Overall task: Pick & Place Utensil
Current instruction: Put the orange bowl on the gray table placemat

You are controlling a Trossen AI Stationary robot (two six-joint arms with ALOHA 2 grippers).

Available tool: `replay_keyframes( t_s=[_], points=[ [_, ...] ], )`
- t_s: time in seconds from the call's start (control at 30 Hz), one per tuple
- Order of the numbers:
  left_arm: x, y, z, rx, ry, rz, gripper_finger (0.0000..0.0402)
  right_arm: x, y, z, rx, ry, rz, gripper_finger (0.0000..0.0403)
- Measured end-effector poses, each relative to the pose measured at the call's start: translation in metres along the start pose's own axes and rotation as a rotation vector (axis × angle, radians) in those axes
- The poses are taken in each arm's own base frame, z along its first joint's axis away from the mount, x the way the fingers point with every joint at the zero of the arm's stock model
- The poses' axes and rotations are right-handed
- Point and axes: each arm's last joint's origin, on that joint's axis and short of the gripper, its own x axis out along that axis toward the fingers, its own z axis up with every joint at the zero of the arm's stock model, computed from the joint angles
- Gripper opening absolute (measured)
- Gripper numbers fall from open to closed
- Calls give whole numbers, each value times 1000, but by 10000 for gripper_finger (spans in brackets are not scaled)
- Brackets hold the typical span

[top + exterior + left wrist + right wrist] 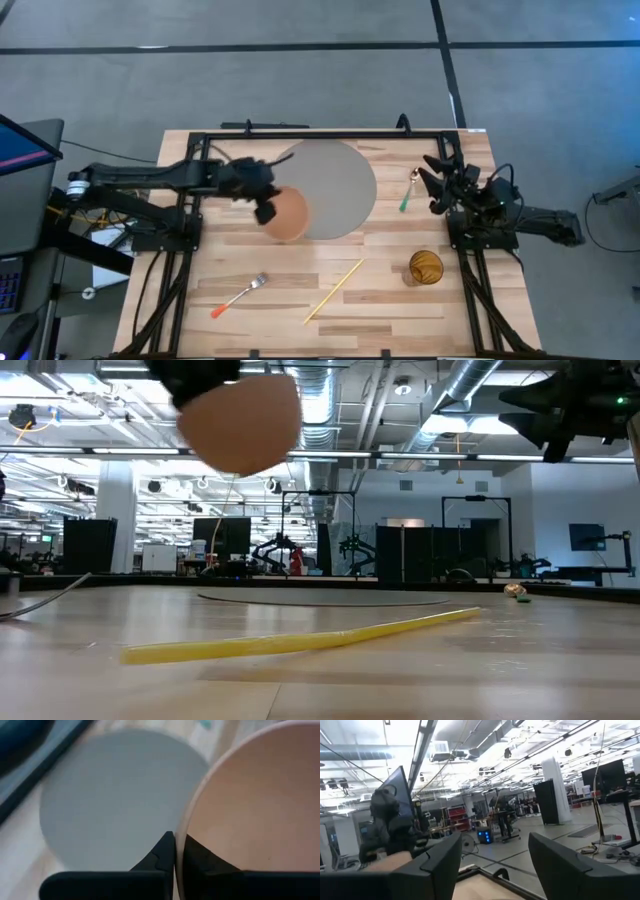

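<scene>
A peach-coloured bowl (pixel 289 214) is up in the air over the near-left edge of the round grey mat (pixel 330 185); in the low view the bowl (pixel 243 420) is well above the table. My left gripper (pixel 267 205) is shut on the bowl. My right gripper (pixel 436 180) is raised at the table's right side and is open (pixel 492 870). Just left of it, a green-handled spoon (pixel 409 190) lies flat on the wood. An orange-handled fork (pixel 240 295) and a yellow stick (pixel 335 290) lie near the front edge. My left gripper (pixel 178 852) holds the bowl by its rim (pixel 183 832), on the bowl's left side. One finger (pixel 202 857) is inside the bowl and the other finger (pixel 159 856) is outside, so the wall is pinched between them. The bowl is lifted clear of the table.
An amber cup (pixel 425 267) stands near the right front. The yellow stick (pixel 300 642) lies across the foreground of the low view. A black frame (pixel 320 132) runs along the far edge and both sides of the table. Bare wood lies between the fork and the mat.
</scene>
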Motion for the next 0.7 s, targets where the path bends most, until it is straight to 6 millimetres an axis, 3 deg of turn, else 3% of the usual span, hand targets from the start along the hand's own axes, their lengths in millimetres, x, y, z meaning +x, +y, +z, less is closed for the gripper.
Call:
replay_keyframes(
  t_s=[0.2,0.47,0.7],
  points=[
    [63,10,24,7,4,50,13,0,-1,2,2,-18,-11,221],
    [142,48,15,-160,86,94,18,0,-1,2,2,-17,-11,221],
    [181,59,-3,-311,184,-35,17,0,-1,1,1,-12,-11,221]
  ],
)
